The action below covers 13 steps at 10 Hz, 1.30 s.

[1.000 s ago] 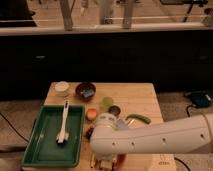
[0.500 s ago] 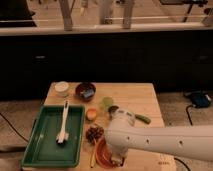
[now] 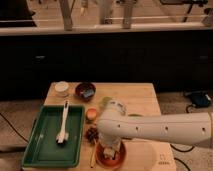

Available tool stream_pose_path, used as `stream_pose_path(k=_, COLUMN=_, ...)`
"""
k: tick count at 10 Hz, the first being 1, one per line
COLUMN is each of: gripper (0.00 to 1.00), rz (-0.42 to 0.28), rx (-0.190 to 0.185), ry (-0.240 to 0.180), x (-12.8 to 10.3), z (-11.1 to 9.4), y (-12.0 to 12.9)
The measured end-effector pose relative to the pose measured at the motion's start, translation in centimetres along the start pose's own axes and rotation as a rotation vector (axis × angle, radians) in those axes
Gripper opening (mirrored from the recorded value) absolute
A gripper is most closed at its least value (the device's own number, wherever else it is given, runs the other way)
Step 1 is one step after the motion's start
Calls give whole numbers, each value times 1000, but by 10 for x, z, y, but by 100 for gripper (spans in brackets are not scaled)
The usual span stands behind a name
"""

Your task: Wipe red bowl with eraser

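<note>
Seeing my pincer above 1 round glossy red bowl on wood table; grip state can't tell.

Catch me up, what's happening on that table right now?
The robot's white arm reaches in from the right and bends down over the red bowl near the front edge of the wooden table. The gripper is above the bowl. The eraser can't be told apart from the gripper. The white-handled brush lies in the green tray, and the dark bowl at the back holds a blue block.
</note>
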Motion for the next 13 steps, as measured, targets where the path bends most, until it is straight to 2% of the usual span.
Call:
stream_pose_path(k=2, gripper=3, rz=-28, rx=8, ry=-35, x=-3, z=1, y=-2)
stream_pose_path(k=13, gripper=3, rz=-29, rx=9, ry=-35, x=-3, z=1, y=-3)
